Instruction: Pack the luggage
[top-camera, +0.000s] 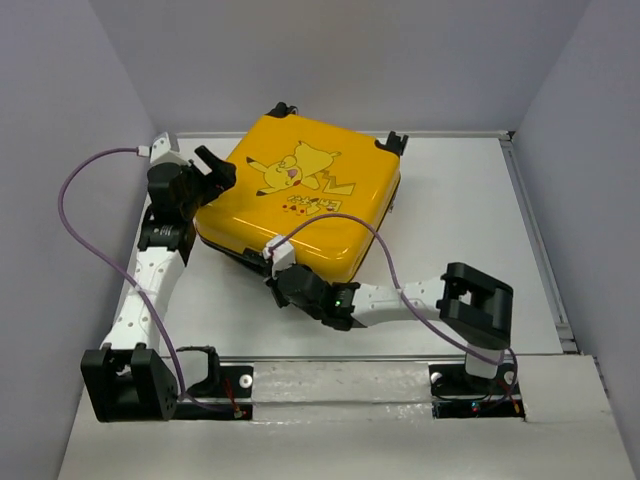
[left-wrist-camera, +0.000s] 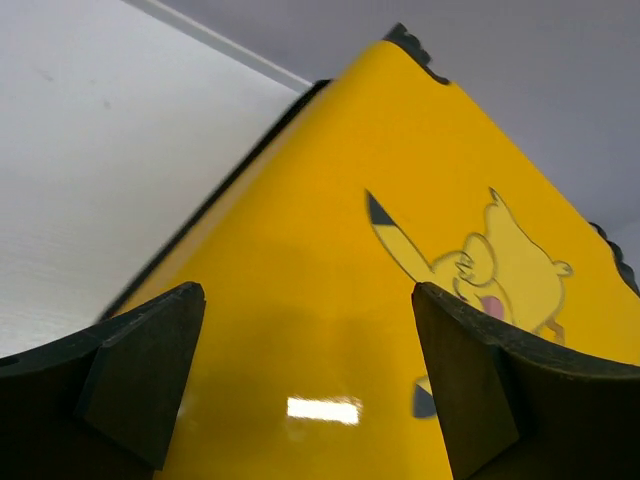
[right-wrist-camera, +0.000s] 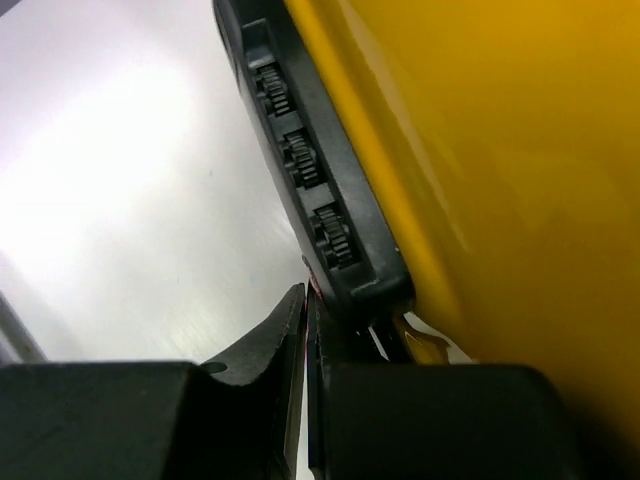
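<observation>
White table (top-camera: 470, 220), yellow luggage (top-camera: 300, 195), left jaws wide over its corner, right jaws pressed together at its near edge

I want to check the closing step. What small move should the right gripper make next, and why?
Probably slide the right gripper slowly along the suitcase edge, away from the lock. It is shut just below the lock, perhaps on a zipper pull; I cannot tell. The left gripper is open over the shell, gripping nothing.

Glossy yellow luggage (top-camera: 310, 205) with cartoon Pikachu print and black trim, on white table (top-camera: 460, 200).
</observation>
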